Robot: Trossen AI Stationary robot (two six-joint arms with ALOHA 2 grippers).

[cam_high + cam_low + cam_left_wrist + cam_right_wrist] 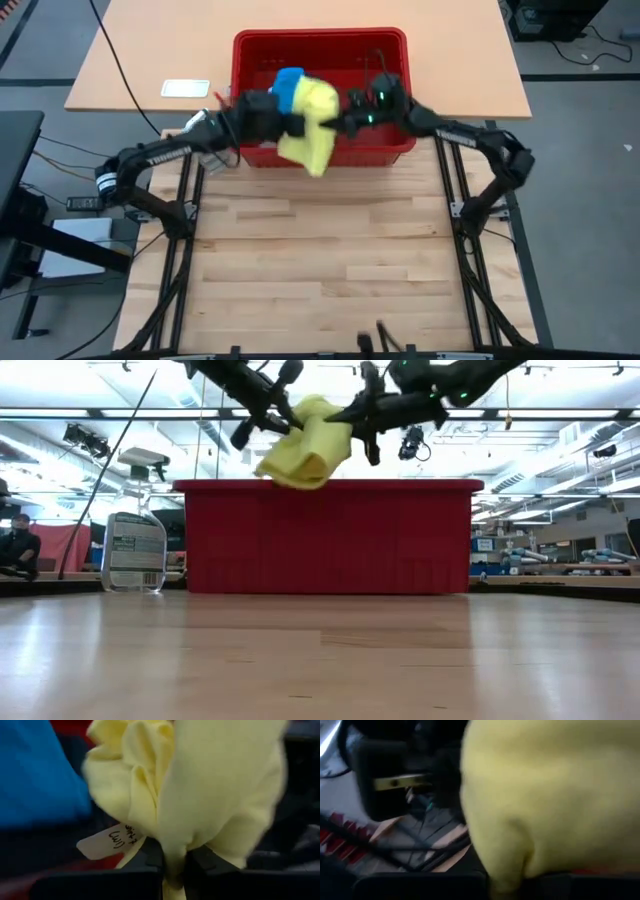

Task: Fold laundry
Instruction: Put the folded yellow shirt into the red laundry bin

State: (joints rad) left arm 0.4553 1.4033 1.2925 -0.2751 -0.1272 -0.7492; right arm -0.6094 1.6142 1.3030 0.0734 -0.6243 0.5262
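Holding the yellow shirt (pixel 312 125) up over the red basket (pixel 390 48), the left gripper (pixel 292 123) and right gripper (pixel 335 124) both pinch it.

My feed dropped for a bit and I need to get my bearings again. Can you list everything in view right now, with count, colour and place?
shirt: one, yellow, held up over the basket's near rim between both grippers
white tag: one, handwritten, hanging beside the shirt near the left gripper
blue cloth: one, bright blue, in the basket behind the shirt
basket: one, red, at the far edge of the wooden table
spray bottle: one, clear, beside the basket on the left arm's side
table: one, light wood, bare in front of the basket
person: one, dark clothes, far back in the room
left gripper: shut on the shirt, above the basket
right gripper: shut on the shirt, opposite the left one
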